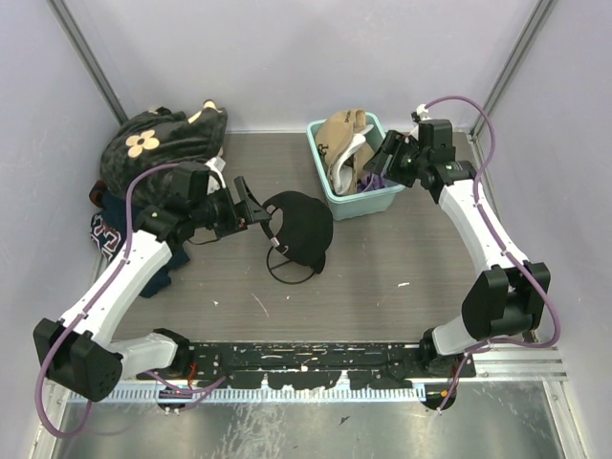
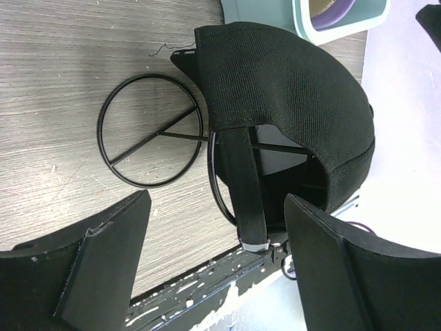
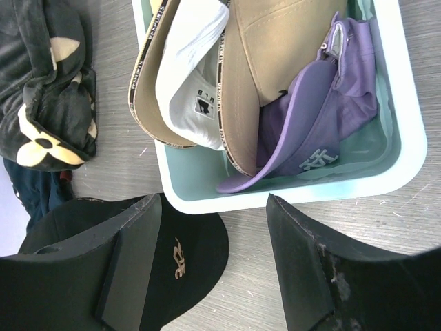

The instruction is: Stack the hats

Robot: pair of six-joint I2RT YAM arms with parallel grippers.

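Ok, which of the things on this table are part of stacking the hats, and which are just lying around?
For the job: black cap, tan cap, white cap, purple cap.
Just lying about: flowered black fabric, navy clothing, wire stand, teal bin holding three caps.

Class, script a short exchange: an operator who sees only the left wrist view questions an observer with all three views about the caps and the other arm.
Operator: What is in the bin besides something purple?
Observer: A tan cap, a white cap and a purple cap lie in the teal bin.
Operator: Where is the right arm?
Observer: The right arm reaches to the bin's right side, jaws open and empty.
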